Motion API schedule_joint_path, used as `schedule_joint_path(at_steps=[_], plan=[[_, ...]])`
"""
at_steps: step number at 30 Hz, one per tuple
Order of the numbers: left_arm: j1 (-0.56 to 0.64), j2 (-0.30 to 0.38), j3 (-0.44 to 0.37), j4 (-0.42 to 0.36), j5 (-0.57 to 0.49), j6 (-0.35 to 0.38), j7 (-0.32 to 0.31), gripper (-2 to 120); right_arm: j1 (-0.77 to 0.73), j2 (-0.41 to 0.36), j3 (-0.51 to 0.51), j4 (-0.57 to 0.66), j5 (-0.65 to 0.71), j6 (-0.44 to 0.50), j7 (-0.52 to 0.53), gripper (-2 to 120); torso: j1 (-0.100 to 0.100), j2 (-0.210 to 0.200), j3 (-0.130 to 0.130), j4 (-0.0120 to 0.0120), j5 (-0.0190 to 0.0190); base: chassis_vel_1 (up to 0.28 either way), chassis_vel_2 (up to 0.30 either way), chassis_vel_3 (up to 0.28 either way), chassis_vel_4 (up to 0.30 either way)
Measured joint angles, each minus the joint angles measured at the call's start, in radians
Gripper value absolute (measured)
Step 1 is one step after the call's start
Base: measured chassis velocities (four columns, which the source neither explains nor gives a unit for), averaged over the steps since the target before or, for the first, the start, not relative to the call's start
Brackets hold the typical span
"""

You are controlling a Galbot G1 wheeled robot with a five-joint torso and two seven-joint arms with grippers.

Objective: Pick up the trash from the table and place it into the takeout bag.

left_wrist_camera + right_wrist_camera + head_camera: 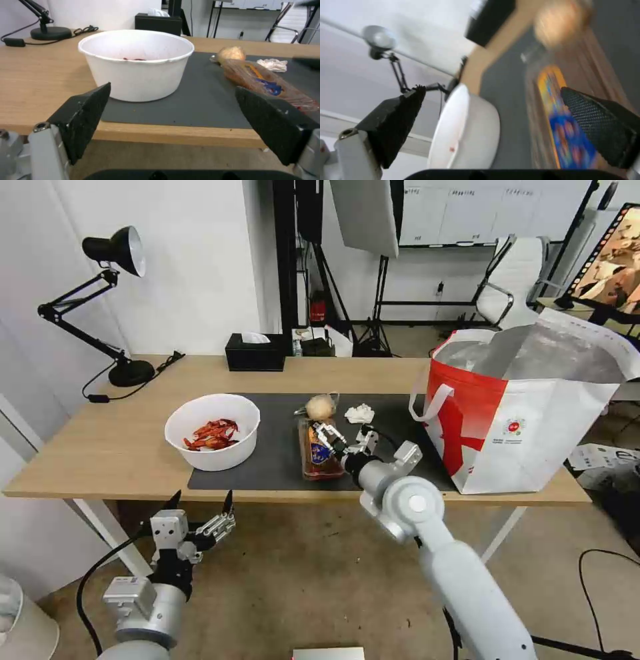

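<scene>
I am reaching my right gripper (338, 439) over the near part of the mat (280, 463), just above the tray (318, 453), which is lying lengthwise toward the near edge of the table (100, 460). Its jaws are standing wide apart with nothing between them; in the right wrist view one pad (596, 120) is hanging over the tray's label (565, 135), a blue and orange patch whose writing I cannot read. The tray is showing reddish contents through its clear lid.

My left gripper (200, 513) is hovering in front of the table's near edge, above table height, on the left side, jaws spread wide and empty. In its wrist view the bowl (136, 63) is sitting straight ahead, on the mat's left end, close to the near edge. The head view is showing red shells (212, 435) lying inside it.

The ball (321, 407) is resting on the mat just beyond the tray's far end, touching or nearly touching it. The tissue (360, 413) is lying just to the right of the ball, apart from it.

The bag (527, 413) is standing open at the table's right end, partly on the mat's right edge, foil lining showing. A small round logo (513, 427) is sitting on its white side with tiny print beneath that I cannot read. A tissue box (255, 355) is sitting at the far edge, and a lamp (113, 307) is standing at the far left corner.
</scene>
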Motion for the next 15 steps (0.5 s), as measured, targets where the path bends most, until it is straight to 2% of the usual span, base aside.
schedule_joint_path(at_steps=[1,2,4,5,6,7,8,9,11,15], plan=[[-0.001,0.002,0.000,0.000,-0.001,0.000,0.000,100,0.029,-0.024,-0.021,-0.028,-0.130,-0.002,-0.083,100,0.000,0.000,0.000,0.0000,-0.0001,0.000,0.000,0.000,0.000],[-0.001,0.002,0.000,0.000,-0.001,0.000,0.000,100,0.029,-0.024,-0.021,-0.028,-0.130,-0.002,-0.083,100,0.000,0.000,0.000,0.0000,-0.0001,0.000,0.000,0.000,0.000],[-0.001,0.007,0.001,0.000,-0.006,0.000,0.000,100,0.099,-0.077,-0.092,-0.105,-0.395,0.001,-0.262,98,0.000,0.000,0.000,0.0001,0.0001,0.000,0.000,0.000,0.000],[-0.001,0.007,0.001,0.000,-0.006,0.000,0.000,100,0.099,-0.077,-0.092,-0.105,-0.395,0.001,-0.262,98,0.000,0.000,0.000,0.0001,0.0001,0.000,0.000,0.000,0.000],[-0.003,0.011,0.002,0.000,-0.014,0.000,0.000,100,0.165,-0.110,-0.149,-0.165,-0.537,0.004,-0.359,91,0.000,0.000,0.000,0.0000,-0.0003,0.000,0.000,0.000,0.000],[-0.006,0.015,0.004,0.000,-0.023,0.000,0.002,100,0.217,-0.127,-0.192,-0.210,-0.599,0.010,-0.407,86,0.000,0.000,0.000,0.0003,-0.0002,0.000,0.000,0.000,0.000],[-0.008,0.018,0.005,0.000,-0.032,0.000,0.004,100,0.257,-0.138,-0.222,-0.247,-0.640,0.012,-0.453,82,0.000,0.000,0.000,0.0003,-0.0001,0.000,0.000,0.000,0.000],[-0.008,0.018,0.005,0.000,-0.032,0.000,0.004,100,0.257,-0.138,-0.222,-0.247,-0.640,0.012,-0.453,82,0.000,0.000,0.000,0.0003,-0.0001,0.000,0.000,0.000,0.000],[-0.015,0.027,0.007,0.004,-0.058,0.000,0.010,100,0.345,-0.153,-0.277,-0.346,-0.729,0.014,-0.601,71,0.000,0.000,0.000,0.0002,-0.0001,0.000,0.000,0.000,0.000],[-0.018,0.033,0.007,0.006,-0.078,0.000,0.012,100,0.394,-0.152,-0.307,-0.413,-0.769,0.017,-0.675,66,0.000,0.000,0.000,0.0002,-0.0003,0.000,0.000,0.000,0.000]])
